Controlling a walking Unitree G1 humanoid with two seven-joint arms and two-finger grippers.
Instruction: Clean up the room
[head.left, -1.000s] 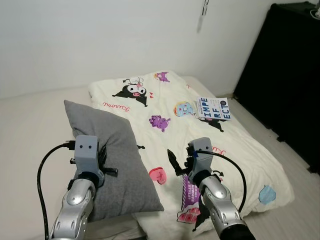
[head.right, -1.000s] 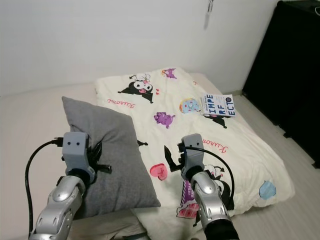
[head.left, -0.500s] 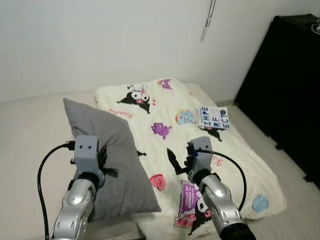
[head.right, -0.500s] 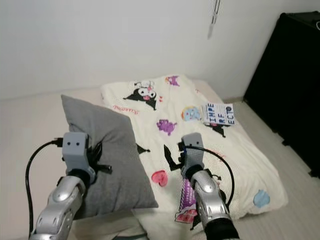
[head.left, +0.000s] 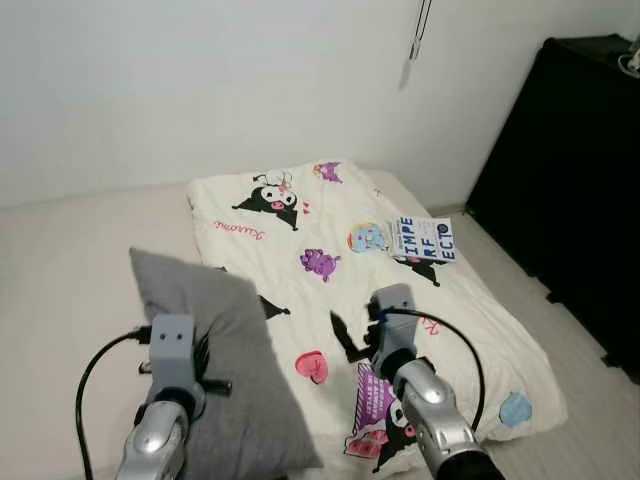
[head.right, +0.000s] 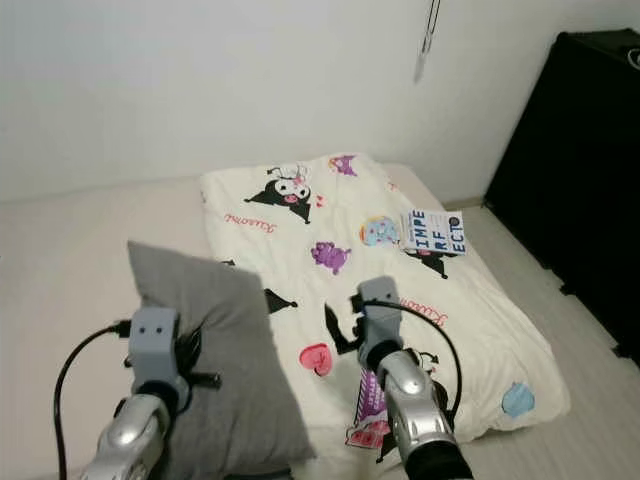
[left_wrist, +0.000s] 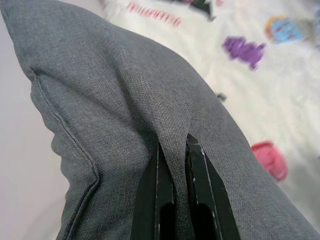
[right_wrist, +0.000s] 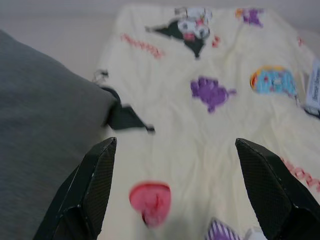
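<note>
Pinching a fold of the gray pillow (left_wrist: 125, 115), my left end effector (left_wrist: 175, 150) lifted it; my right end effector (right_wrist: 175, 195) waited, spread wide, over the blanket (head.left: 400, 290).

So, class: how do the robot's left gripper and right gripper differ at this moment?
The left gripper is shut, pinching a fold of the grey pillow; the right gripper is open and holds nothing. The left sits against the pillow, while the right hovers above the cartoon-print blanket. Both have two long black fingers.
</note>
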